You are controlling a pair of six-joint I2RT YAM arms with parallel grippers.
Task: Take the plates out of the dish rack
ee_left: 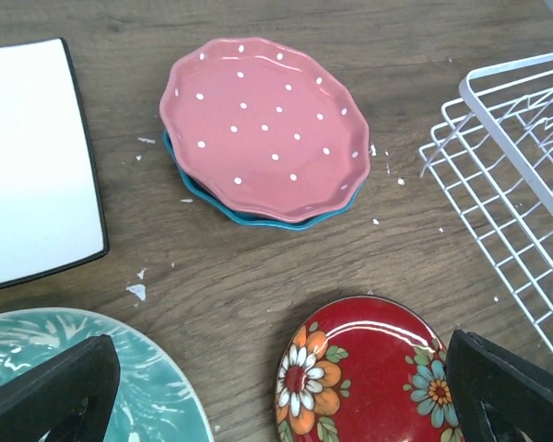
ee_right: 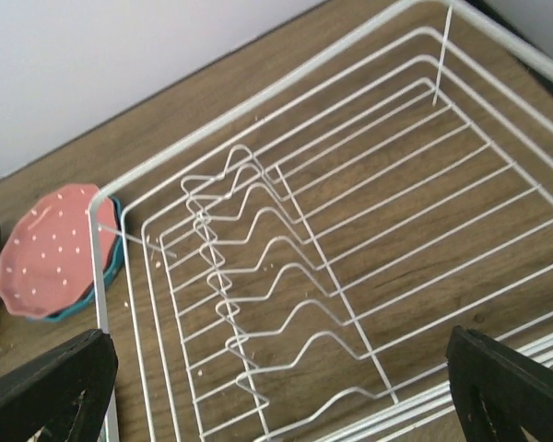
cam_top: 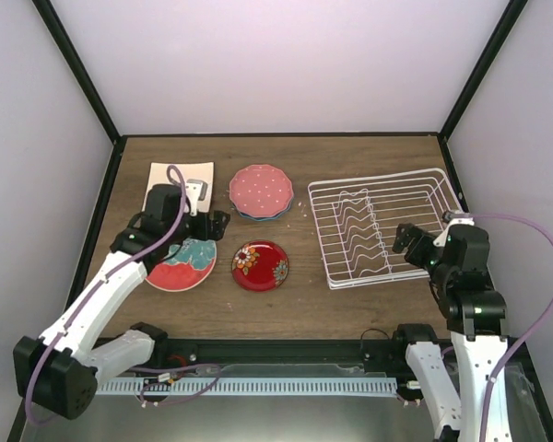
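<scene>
Top external view has the white wire dish rack (cam_top: 382,228) on the right half of the wooden table (cam_top: 304,308), and the plates lie flat to its left, apart from it. A beige square plate (cam_top: 166,175) is at the back left, partly hidden by the left arm (cam_top: 120,276). A pink polka-dot scalloped plate (cam_top: 261,187) is stacked on a blue plate (cam_top: 256,218) of which only the rim shows. A large red-and-teal plate (cam_top: 180,267) lies nearer the front, with a small dark red floral plate (cam_top: 261,265) just beside it. The left gripper (cam_top: 217,224) hangs among these plates, its fingers (ee_left: 51,391) spread wide with nothing between them. The right gripper (cam_top: 407,241) sits at the rack's near right side, over its wire floor, its fingers (ee_right: 46,391) likewise wide apart and holding nothing.
</scene>
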